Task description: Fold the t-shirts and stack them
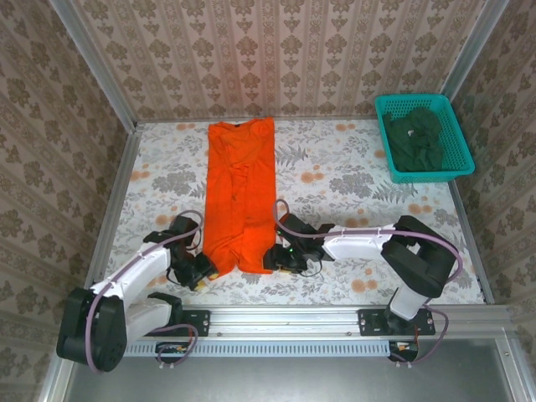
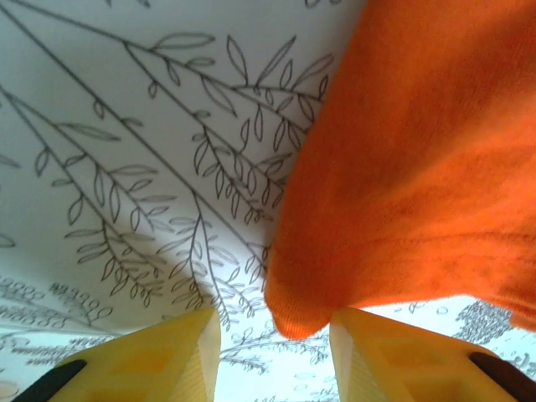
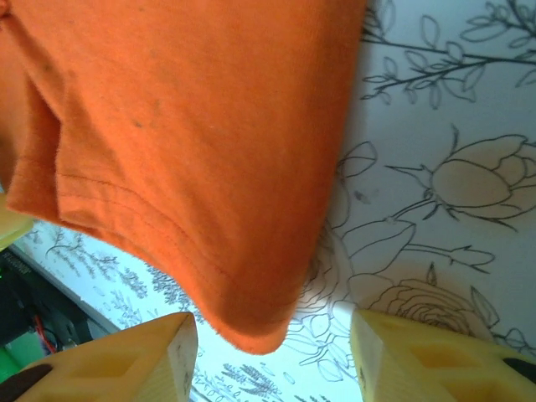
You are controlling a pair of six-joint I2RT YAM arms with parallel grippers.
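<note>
Left gripper [image 2: 275, 325] stands part-open, jaws flanking the near-left hem corner of the orange t-shirt [image 1: 241, 188], unclamped. Right gripper [image 3: 275, 322] likewise flanks the near-right corner. The shirt lies flat, stretching away from both; green t-shirts [image 1: 416, 138] fill the far-right basket [image 1: 431, 175].

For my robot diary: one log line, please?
left claw: open, orange shirt corner | right claw: open, other corner | green shirts: basket
</note>
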